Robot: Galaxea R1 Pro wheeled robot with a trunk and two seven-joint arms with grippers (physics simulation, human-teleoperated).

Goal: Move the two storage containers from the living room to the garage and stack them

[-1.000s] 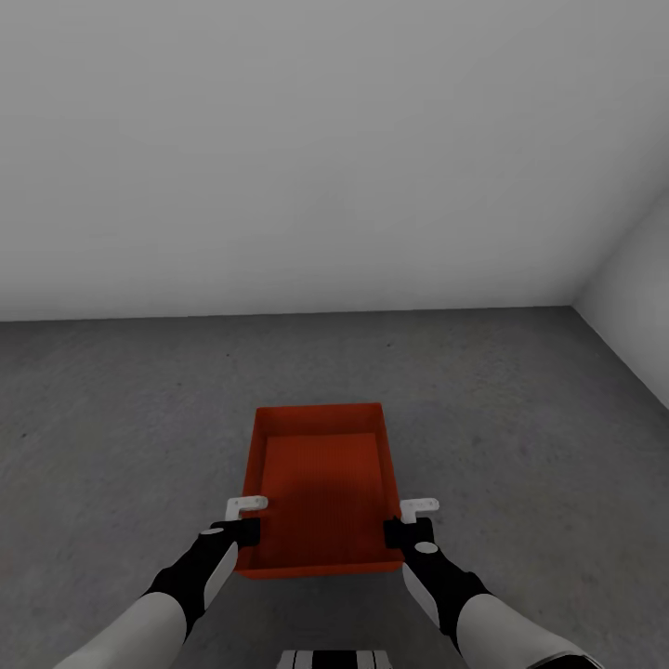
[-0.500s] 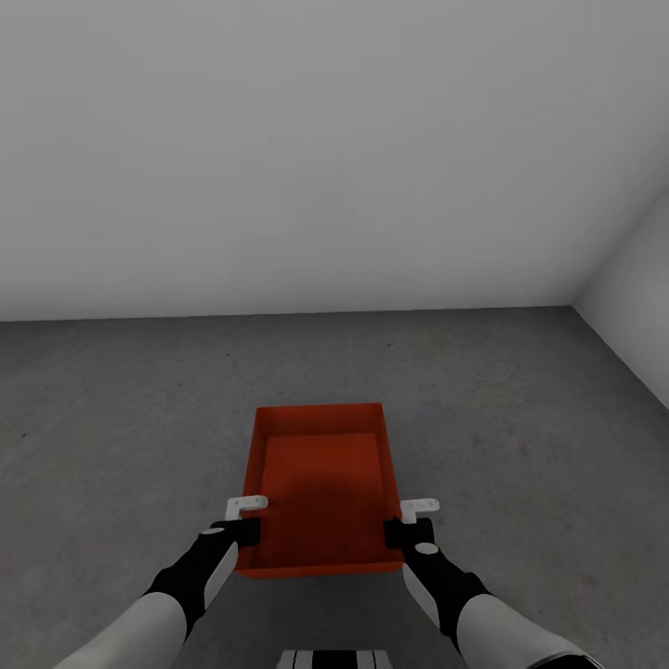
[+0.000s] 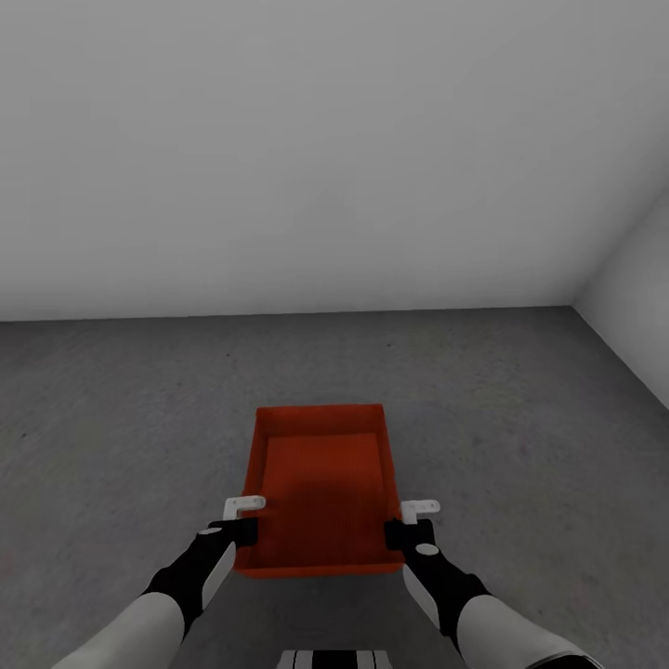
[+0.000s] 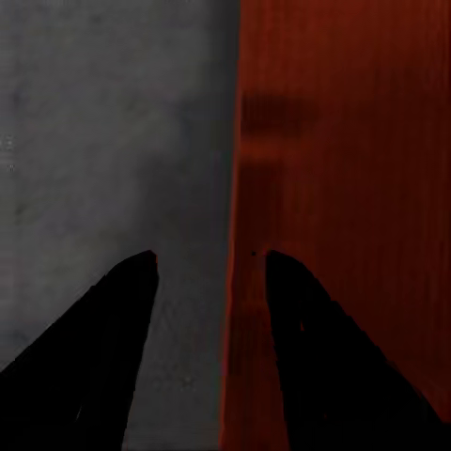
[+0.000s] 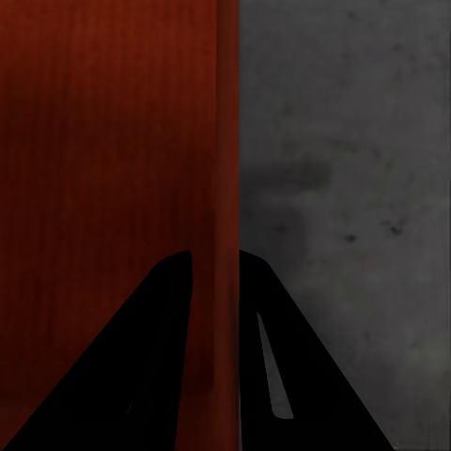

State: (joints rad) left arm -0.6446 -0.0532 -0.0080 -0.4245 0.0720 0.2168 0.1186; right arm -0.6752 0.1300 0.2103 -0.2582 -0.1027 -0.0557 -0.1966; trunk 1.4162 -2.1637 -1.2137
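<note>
Place: a bare room with pale grey walls (image 3: 334, 139) and a dark grey speckled concrete floor (image 3: 121, 418), which I judge to be the garage.
Container: one orange-red, open-topped rectangular storage bin with thin walls (image 3: 321, 488) sits low in front of the robot, between both arms; whether it rests on the floor cannot be told for certain.
Left gripper: the left gripper (image 4: 209, 272) straddles the bin's left wall with its fingers spread and a gap on the outer side.
Right gripper: the right gripper (image 5: 214, 258) has its fingers drawn close on the bin's right wall.
Change: over the last second the bin stays put; the left gripper has edged slightly outward in the head view, so the left side seems to be letting go first.
Meaning: I judge the first container is being set down here; the second must still be stacked on it.
</note>
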